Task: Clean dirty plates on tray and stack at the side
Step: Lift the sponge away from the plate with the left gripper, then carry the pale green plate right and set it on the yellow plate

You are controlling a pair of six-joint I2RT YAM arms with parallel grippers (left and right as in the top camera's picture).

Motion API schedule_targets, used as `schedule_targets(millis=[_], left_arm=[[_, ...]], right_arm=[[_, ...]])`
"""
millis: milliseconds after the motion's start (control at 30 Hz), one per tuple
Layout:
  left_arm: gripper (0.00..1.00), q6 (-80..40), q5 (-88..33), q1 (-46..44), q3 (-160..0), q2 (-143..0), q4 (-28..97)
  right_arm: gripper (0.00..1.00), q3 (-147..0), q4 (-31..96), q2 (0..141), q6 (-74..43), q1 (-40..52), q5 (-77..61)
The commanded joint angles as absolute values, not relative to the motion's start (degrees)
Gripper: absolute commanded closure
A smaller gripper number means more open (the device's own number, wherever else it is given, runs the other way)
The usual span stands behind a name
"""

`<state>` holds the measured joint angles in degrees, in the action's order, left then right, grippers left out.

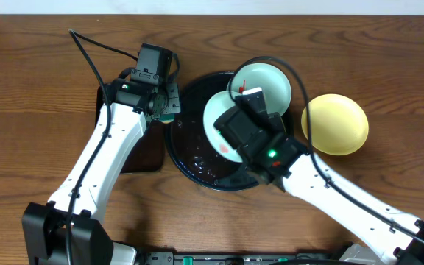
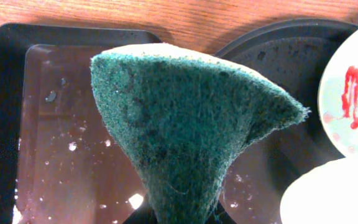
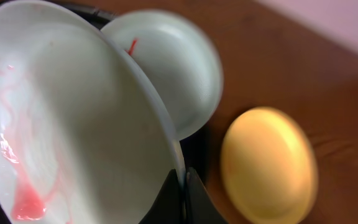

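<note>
Pinching the smeared pale blue-green round plate (image 3: 73,124) by its rim, the right end effector (image 3: 182,186) tilts it above the glossy black round tray (image 1: 190,165). Left end effector (image 1: 162,99), clamped on a green scouring sponge (image 2: 185,124), sits beside; imo hard scrubbing could lever that thin grip loose.

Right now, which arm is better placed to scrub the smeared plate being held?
Left: the left fingers hold the green sponge close to the tray, while the right fingers are busy pinching that plate by its rim.
</note>
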<state>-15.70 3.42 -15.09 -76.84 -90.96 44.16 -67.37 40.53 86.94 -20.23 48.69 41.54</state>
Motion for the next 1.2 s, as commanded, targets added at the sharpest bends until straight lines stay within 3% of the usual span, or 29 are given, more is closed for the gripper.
schedule_targets(millis=[0,400,767,867,1033,1167], left_arm=[[0.93,-16.4,4.6,-15.0,-76.8,-91.2,44.6],[0.93,-16.4,4.6,-15.0,-76.8,-91.7,44.5],[0.92,-16.4,4.6,-15.0,-76.8,-91.7,44.6],[0.93,-16.4,4.6,-15.0,-76.8,-91.7,44.5],[0.93,-16.4,4.6,-15.0,-76.8,-91.7,44.6],[0.93,-16.4,4.6,-15.0,-76.8,-91.7,44.6]], right_arm=[[0.99,-67.6,39.1,86.4,-13.1,52.4,56.9],[0.99,-67.6,34.4,86.4,-5.0,60.5,82.2],[0.99,-67.6,34.3,86.4,-5.4,61.3,83.1],[0.99,-67.5,36.6,86.4,-9.6,60.7,75.9],[0.99,-67.5,45.8,86.3,-27.1,55.3,53.5],[0.99,-67.5,47.0,85.3,-28.9,47.0,31.8]])
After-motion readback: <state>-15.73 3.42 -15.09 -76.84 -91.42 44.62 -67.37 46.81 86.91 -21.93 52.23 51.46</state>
